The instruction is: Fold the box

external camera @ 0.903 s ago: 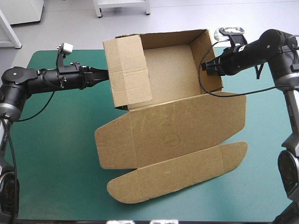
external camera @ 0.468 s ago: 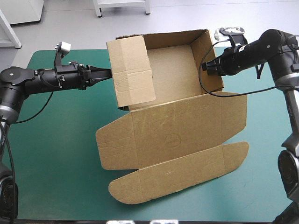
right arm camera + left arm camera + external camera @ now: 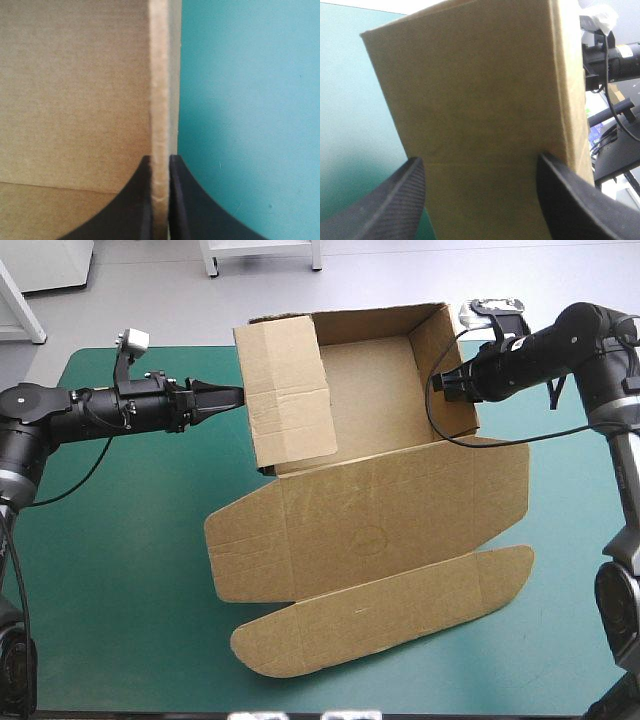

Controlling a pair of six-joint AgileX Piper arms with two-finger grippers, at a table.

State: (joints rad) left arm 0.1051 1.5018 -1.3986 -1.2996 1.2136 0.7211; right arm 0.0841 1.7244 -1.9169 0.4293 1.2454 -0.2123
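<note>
Brown box (image 3: 360,510) half hides the right jaws pinching its wall; left jaws gape at its flap.

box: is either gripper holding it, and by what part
The right gripper is shut on the box, pinching the top edge of its right wall. The left gripper is open against the left wall, gripping nothing.

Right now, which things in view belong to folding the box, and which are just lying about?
Part of the job:
- the box, walls raised, lid flat
- the right gripper, shut on the box's right wall
- the left gripper, open, at the box's left wall

Lying about:
- nothing loose that I can see; only the teal-green cover beneath
</note>
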